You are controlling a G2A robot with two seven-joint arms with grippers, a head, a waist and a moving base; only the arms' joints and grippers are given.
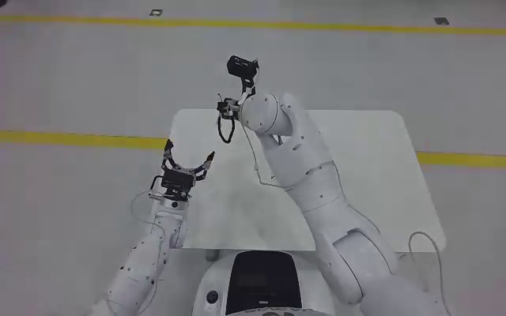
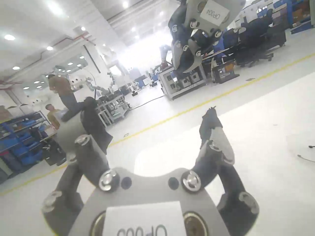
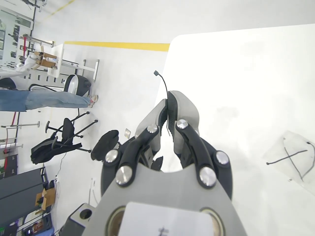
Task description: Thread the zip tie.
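Note:
My right gripper (image 3: pixel 168 97) is shut on a thin black zip tie (image 3: pixel 163 82), held above the table's far left corner. The tie's small square head sticks out past the fingertips and its tail runs back between the pads. From above, the zip tie (image 1: pixel 224 131) shows as a thin line at the right gripper's fingertips. My left gripper (image 1: pixel 188 163) stands open at the table's left edge, a short way nearer than the right one, with nothing between its fingers. In the left wrist view the left gripper (image 2: pixel 150 120) points up toward the right gripper (image 2: pixel 185 63) overhead.
The white table (image 1: pixel 371 158) has rounded corners. A clear plastic sheet (image 3: pixel 275 152) with two more black zip ties (image 3: pixel 292 157) crossed on it lies on the tabletop. Yellow floor lines run past the table.

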